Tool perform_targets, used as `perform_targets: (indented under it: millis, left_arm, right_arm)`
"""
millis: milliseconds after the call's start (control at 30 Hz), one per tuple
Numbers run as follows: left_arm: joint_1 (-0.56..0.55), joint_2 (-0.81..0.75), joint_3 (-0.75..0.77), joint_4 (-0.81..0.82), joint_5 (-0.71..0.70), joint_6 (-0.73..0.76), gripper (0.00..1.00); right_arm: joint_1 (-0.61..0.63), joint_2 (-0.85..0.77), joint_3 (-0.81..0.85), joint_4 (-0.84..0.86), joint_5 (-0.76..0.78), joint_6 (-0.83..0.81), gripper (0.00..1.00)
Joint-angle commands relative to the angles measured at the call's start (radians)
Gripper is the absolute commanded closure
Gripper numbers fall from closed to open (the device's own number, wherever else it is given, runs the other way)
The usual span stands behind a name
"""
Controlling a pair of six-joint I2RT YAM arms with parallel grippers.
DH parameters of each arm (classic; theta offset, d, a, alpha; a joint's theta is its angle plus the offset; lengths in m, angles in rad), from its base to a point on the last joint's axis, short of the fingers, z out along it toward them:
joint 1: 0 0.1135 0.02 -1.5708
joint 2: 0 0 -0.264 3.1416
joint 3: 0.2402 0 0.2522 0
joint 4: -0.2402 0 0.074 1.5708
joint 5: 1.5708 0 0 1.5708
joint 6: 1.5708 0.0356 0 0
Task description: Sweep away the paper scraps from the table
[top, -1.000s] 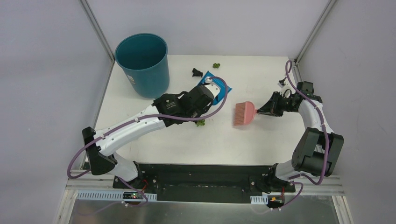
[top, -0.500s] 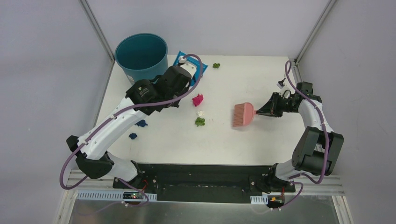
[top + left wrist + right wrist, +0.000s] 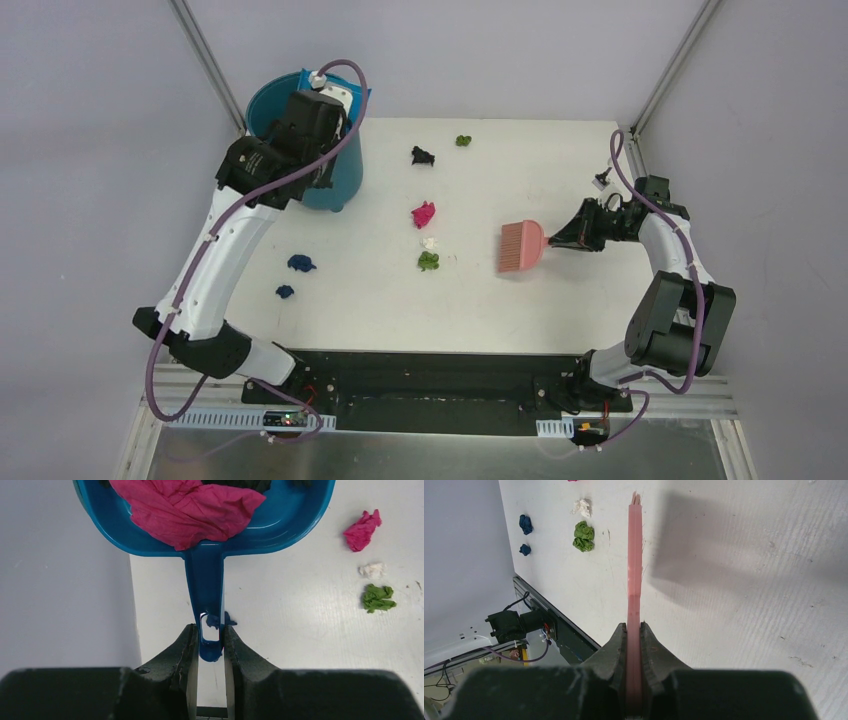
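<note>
My left gripper (image 3: 335, 98) is shut on the handle of the blue dustpan (image 3: 210, 550) and holds it raised at the teal bin (image 3: 340, 175). A large magenta wad (image 3: 185, 510) lies in the pan. On the table (image 3: 560, 310) lie paper scraps: black (image 3: 422, 156), olive-green (image 3: 464, 141), magenta (image 3: 424, 214), white (image 3: 429, 242), green (image 3: 429, 261) and two dark blue (image 3: 301, 263). My right gripper (image 3: 562, 240) is shut on the handle of the pink brush (image 3: 522, 246), whose bristles are right of the green scrap.
The teal bin stands at the table's back left corner. A black strip (image 3: 430, 365) runs along the near edge. Grey walls and metal posts enclose the table. A small white connector (image 3: 603, 180) is fixed to my right gripper.
My left arm has lifted the dustpan from mid-table and swung it back-left to the bin, uncovering the magenta, white and dark blue scraps. The right arm and brush have not moved.
</note>
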Motion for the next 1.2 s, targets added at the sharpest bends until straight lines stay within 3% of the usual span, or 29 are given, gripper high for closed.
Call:
perform_targets:
  millis: [0,233,567,1167]
  left_arm:
    - [0.061,0.068,0.062,0.007,0.001,0.044,1.0]
    - [0.225,0.183,0.187,-0.014,0.046,0.028,1.0]
    - [0.407,0.253,0.236,-0.023,0.088,0.018,1.0]
    - [0.453,0.332,0.218,0.007,-0.133,0.146,1.0]
  right_arm:
    - [0.004,-0.005,0.021,-0.002,-0.051,-0.022,1.0]
    - [0.004,-0.002,0.015,-0.003,-0.058,-0.015,1.0]
    - [0.004,0.038,0.03,-0.025,-0.082,-0.037,1.0]
    - [0.004,0.016,0.034,-0.046,-0.113,-0.054,1.0]
